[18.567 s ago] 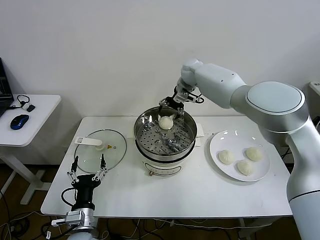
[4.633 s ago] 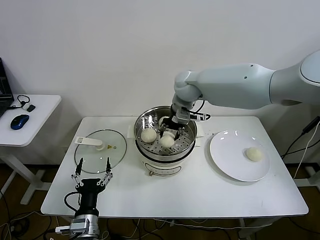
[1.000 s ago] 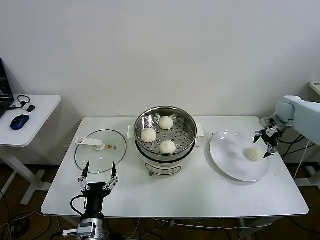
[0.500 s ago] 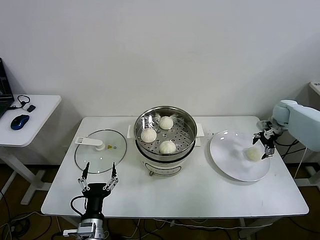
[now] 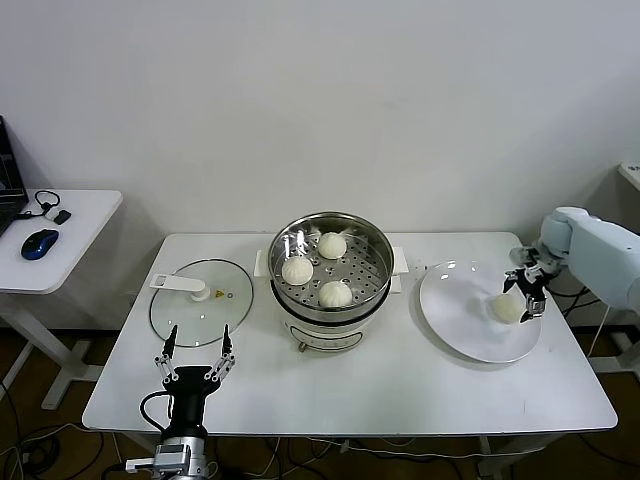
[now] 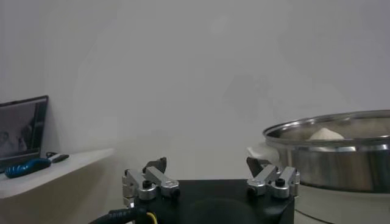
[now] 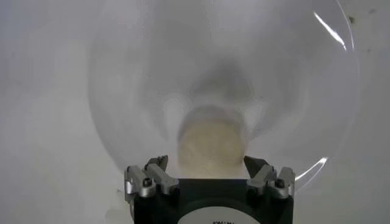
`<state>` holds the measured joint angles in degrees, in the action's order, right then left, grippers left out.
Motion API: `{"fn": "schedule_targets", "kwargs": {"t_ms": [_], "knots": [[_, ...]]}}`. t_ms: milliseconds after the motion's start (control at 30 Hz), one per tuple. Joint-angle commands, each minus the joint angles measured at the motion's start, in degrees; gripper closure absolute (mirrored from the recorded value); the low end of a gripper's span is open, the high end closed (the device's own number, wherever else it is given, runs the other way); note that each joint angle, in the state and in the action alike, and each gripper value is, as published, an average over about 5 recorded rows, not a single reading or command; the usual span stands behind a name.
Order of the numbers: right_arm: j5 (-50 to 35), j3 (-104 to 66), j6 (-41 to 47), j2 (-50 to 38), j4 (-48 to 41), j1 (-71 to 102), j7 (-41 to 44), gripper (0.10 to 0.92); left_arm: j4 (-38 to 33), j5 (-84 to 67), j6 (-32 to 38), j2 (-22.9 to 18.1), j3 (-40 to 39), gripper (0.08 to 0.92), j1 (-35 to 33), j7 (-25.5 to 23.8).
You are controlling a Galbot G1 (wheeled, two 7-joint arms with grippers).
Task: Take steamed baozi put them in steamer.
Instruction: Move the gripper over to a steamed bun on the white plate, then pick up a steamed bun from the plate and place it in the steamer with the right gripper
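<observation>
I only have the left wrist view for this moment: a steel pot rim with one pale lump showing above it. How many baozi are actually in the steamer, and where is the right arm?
Observer: Three steamed baozi lie on the perforated tray of the steamer.
Operator: Any left outside?
Observer: One last baozi sits on the white plate, to the right of the steamer.
Operator: And the right arm?
Observer: The right gripper is at that baozi with its fingers spread wide; its wrist view shows the bun between them, not yet pinched.
Operator: Where is the lid?
Observer: The glass lid lies flat on the table, left of the steamer, with the idle left gripper open near the front edge.
</observation>
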<state>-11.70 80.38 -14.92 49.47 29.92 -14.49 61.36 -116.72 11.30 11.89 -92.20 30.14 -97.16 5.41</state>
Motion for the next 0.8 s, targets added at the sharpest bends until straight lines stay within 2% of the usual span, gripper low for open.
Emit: {"fn": "schedule_targets", "kwargs": {"t_ms": [33,200,467,633,800], "knots": [[0.69,-1.56,-0.21,0.44,-1.50,1.41,-0.08,0.203,-0.19,-0.05,0.05,-2.80,0.10,0.177,-0.11,0.01],[0.77,-1.78,-0.24,0.59,-1.95,1.32,-0.20,0.235,-0.27,-0.06,0.10,-2.80,0.08,0.177,-0.09,0.02],[0.81,-1.89,-0.04,0.34,-1.26,1.10,-0.54,0.415,-0.54,-0.04,0.17,-2.80,-0.11,0.177,-0.22,0.05],[-0.34,0.85,1.10,-1.59,3.40,-2.81,-0.11,0.453,-0.83,-0.09,0.09,-2.80,-0.12,0.177,-0.29,0.05],[-4.37,9.00,1.18,-3.27,9.37,-11.29,0.83,0.451,-1.12,-0.09,0.00,-2.80,-0.34,0.177,-0.30,0.05]]}}
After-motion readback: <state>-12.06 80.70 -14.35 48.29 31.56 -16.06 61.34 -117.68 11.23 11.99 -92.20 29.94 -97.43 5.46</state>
